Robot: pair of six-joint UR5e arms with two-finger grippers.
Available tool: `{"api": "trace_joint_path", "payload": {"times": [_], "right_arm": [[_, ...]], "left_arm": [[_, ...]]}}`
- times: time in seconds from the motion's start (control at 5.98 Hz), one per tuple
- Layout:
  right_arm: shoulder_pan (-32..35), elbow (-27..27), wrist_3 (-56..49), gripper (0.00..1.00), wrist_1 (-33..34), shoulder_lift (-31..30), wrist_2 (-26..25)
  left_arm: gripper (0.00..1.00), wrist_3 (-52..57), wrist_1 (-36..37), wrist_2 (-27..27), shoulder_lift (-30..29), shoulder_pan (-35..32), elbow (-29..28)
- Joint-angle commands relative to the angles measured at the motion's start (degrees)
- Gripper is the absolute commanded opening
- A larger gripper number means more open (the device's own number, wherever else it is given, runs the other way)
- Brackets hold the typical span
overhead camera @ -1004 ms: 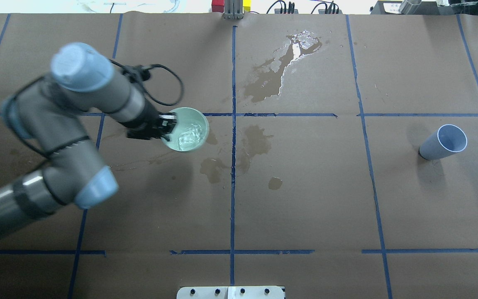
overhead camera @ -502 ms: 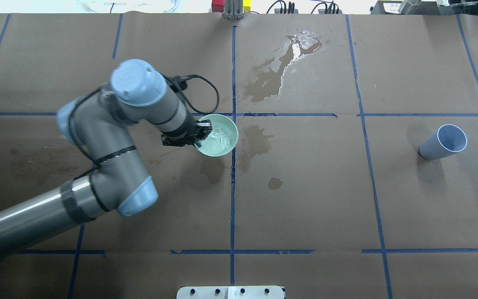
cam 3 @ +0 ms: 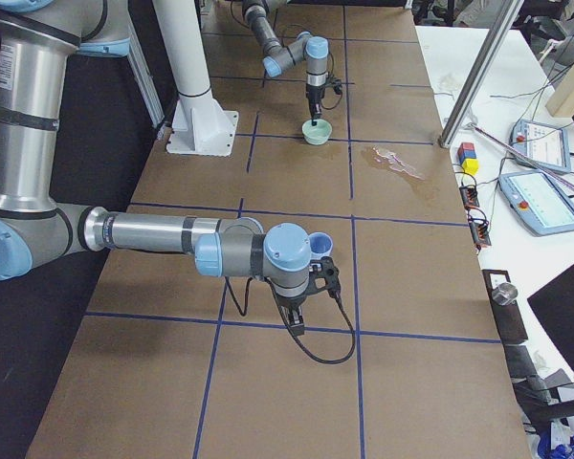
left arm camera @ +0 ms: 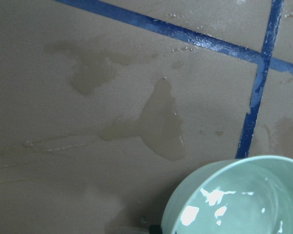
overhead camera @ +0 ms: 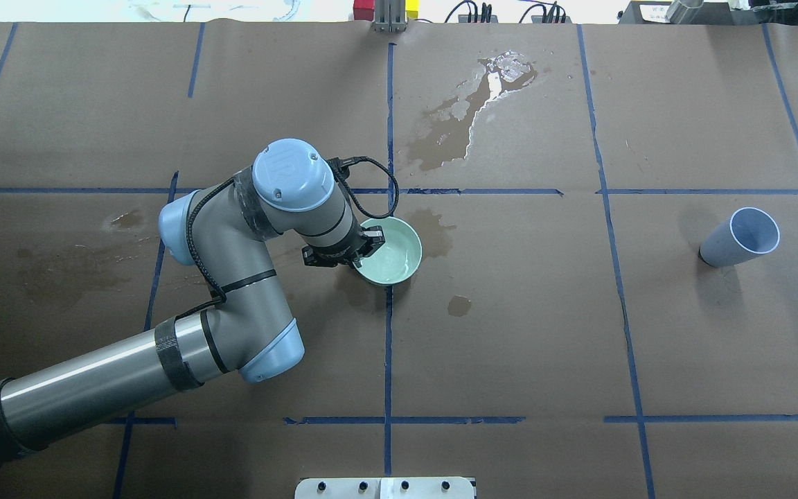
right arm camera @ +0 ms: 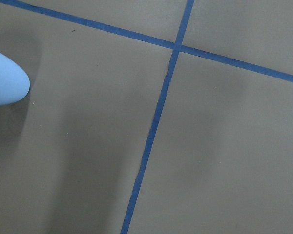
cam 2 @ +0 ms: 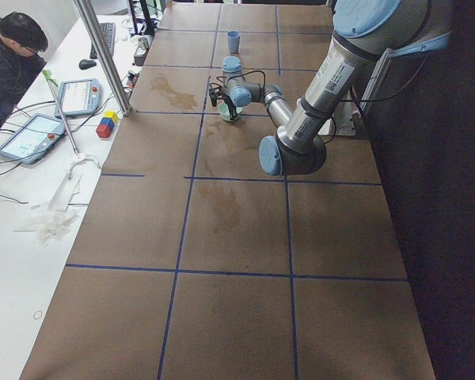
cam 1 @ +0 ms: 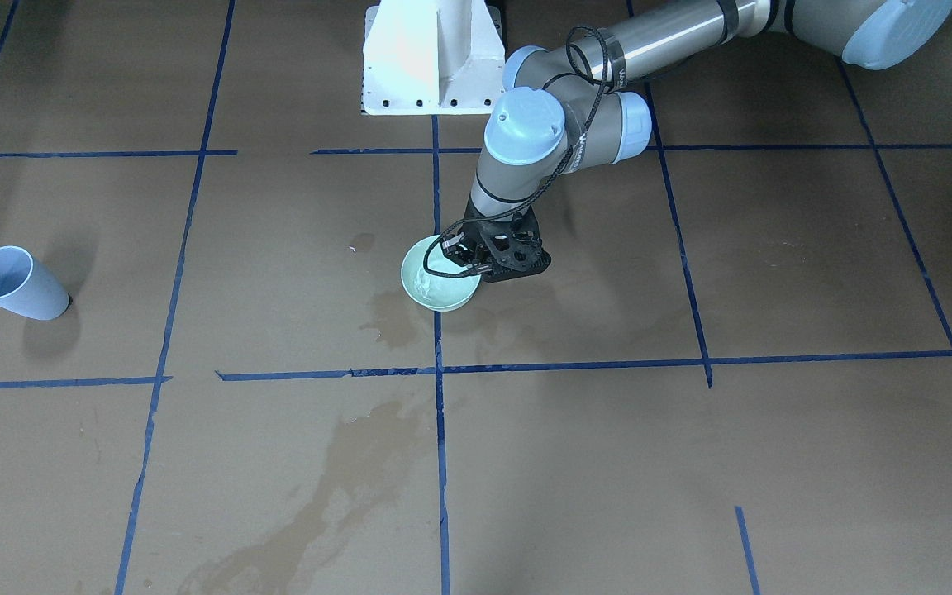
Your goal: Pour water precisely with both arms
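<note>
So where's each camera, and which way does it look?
Front: across the table, facing the robot; shows left arm at the bowl.
Overhead: behind the robot, looking down; left arm, cup.
Left side: table's end, looking along; left arm near.
Right side: other end, right arm near.
Left wrist: down at the bowl; no arm.
Right wrist: down at the cup's edge; no arm.
Front and overhead both show bowl and cup.

Cut off at bottom edge: bowl (left arm camera: 200, 180); unreadable: right end effector (cam 3: 297, 317) grip.
</note>
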State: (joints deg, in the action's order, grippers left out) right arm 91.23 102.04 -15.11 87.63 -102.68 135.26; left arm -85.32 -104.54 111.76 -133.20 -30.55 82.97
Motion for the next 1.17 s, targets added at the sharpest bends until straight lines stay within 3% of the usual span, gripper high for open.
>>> {"api": "trace_joint_path", "payload": {"times": [0.0, 0.33, 0.67, 1.0], "right_arm": [[0.00, 0.09, 0.08, 1.00, 0.00, 0.02, 0.00], [-0.09, 0.44, 0.61, 1.00, -0.09, 0.38, 0.09], [-0.17, 2.18, 0.79, 1.00, 0.00, 0.64, 0.09], [-2.09, 8.39, 10.82, 1.00, 0.26, 0.73, 1.58]], "left_arm": [[1.00, 0.41, 0.30, -0.05, 0.13, -0.04, 0.35], [1.00, 2.85, 3.96, 2.83, 3.53, -3.27, 7.78], [1.00, 15.99, 11.96, 8.63, 13.70, -10.03, 22.17], [1.00, 27.53, 11.82, 9.79, 21.11, -13.56, 25.40]]}}
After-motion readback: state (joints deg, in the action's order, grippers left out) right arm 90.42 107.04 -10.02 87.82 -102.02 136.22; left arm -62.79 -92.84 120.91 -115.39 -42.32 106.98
